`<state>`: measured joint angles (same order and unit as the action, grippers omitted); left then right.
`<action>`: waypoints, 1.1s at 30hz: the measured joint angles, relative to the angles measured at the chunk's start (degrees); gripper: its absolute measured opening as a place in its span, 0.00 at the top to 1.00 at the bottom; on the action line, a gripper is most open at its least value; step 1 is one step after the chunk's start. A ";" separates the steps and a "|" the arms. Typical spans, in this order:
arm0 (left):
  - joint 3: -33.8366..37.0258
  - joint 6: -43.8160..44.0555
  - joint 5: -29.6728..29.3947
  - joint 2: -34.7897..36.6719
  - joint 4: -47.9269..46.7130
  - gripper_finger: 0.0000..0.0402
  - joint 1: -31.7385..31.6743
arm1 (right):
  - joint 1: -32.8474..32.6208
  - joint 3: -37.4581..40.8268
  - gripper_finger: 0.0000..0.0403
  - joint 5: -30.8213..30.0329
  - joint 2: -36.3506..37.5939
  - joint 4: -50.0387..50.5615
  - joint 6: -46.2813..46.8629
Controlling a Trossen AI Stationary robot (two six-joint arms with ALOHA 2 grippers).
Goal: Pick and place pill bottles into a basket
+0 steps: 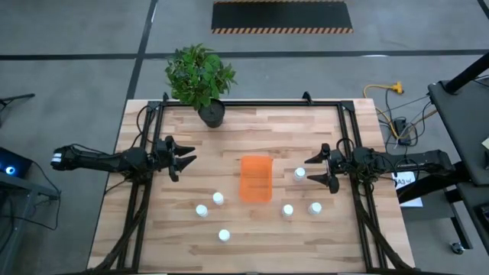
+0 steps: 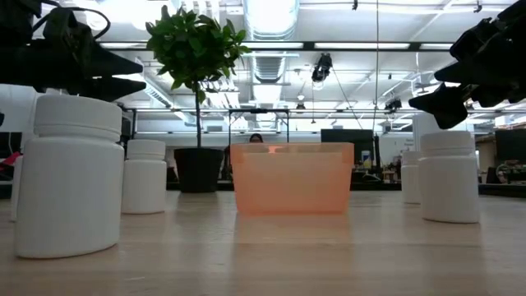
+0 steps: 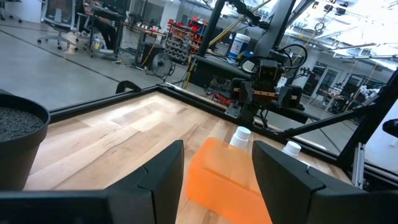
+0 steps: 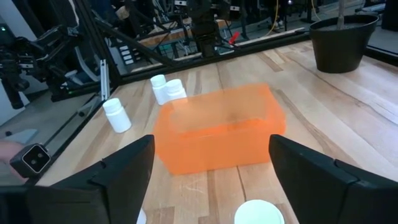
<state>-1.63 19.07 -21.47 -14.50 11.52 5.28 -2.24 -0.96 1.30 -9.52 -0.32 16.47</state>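
The basket (image 1: 256,179) is a small, bright orange, translucent rectangular tray sitting empty just right of centre in the high view. Six pill bottles (squat white cylinders with white caps) stand around it on the wooden table (image 1: 306,130): three lower left of it (image 1: 218,198) (image 1: 202,210) (image 1: 224,235), three to its right (image 1: 299,174) (image 1: 288,210) (image 1: 315,207). The left gripper (image 1: 188,158) hangs at mid-left, fingers parted and empty. The right gripper (image 1: 314,169) hovers at mid-right beside the upper-right bottle, fingers spread wide, gripping nothing
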 joint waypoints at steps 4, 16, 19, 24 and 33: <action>0.00 0.00 0.00 0.00 -0.01 0.57 0.00 | 0.04 0.00 0.26 -4.43 -0.02 0.21 0.04; 0.00 0.00 0.00 0.00 -0.01 0.57 -0.01 | 0.00 -0.03 0.26 -5.55 -0.04 0.16 -2.29; 0.00 0.00 0.00 0.02 0.01 0.57 0.00 | 0.00 -1.08 0.26 -5.57 -0.58 1.11 -3.84; 0.00 0.00 0.00 0.00 -0.01 0.57 0.00 | 0.01 -4.79 0.26 -5.57 -3.09 7.31 -5.87; 0.00 0.00 0.00 0.00 -0.01 0.57 -0.02 | 0.00 -13.84 0.26 -5.88 -14.49 13.81 -8.14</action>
<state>-1.63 19.07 -21.47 -14.50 11.51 5.26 -2.24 -14.80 -4.58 -24.00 13.50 8.33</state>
